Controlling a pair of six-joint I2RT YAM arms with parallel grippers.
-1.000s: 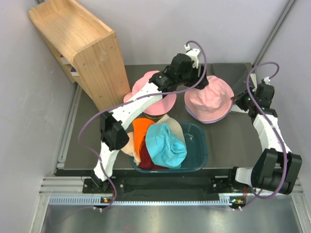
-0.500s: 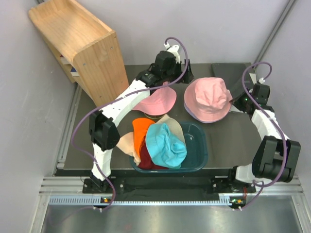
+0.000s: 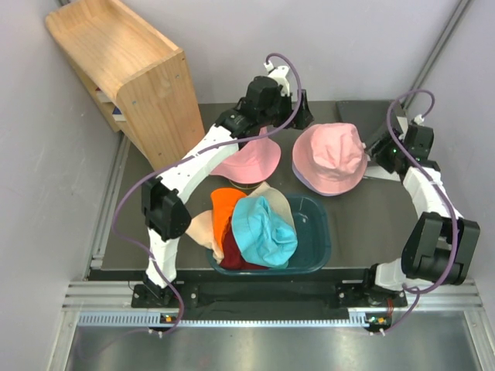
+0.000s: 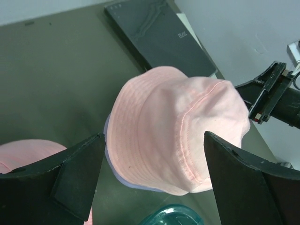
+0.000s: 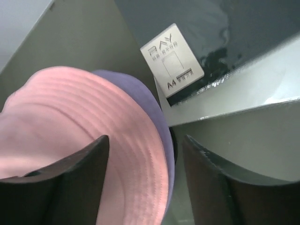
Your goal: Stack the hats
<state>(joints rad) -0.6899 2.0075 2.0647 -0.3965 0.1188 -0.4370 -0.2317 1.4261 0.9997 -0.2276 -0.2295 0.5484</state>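
Note:
A pale pink hat (image 3: 332, 157) sits on a lavender hat whose brim (image 5: 149, 101) shows beneath it, right of centre. A second pink hat (image 3: 249, 161) lies to its left, partly under my left arm. My left gripper (image 3: 300, 120) hangs open behind and between them; in the left wrist view its wide jaws (image 4: 154, 173) frame the stacked pink hat (image 4: 178, 126) without touching. My right gripper (image 3: 377, 158) is open at the stack's right brim (image 5: 146, 140), and the brim lies loose between its fingers. Orange (image 3: 227, 207), teal (image 3: 263, 232), beige (image 3: 272, 197) and maroon (image 3: 236, 259) hats fill the tub.
The dark teal tub (image 3: 315, 243) stands at the near middle of the table. A wooden shelf unit (image 3: 124, 69) rises at the back left. A flat black pad (image 3: 360, 114) with an A4 label (image 5: 172, 58) lies at the back right, just behind the stack.
My left gripper drew back to the left, off the right-hand pink hat, and opened wider. My right gripper went from shut to open on the stack's brim.

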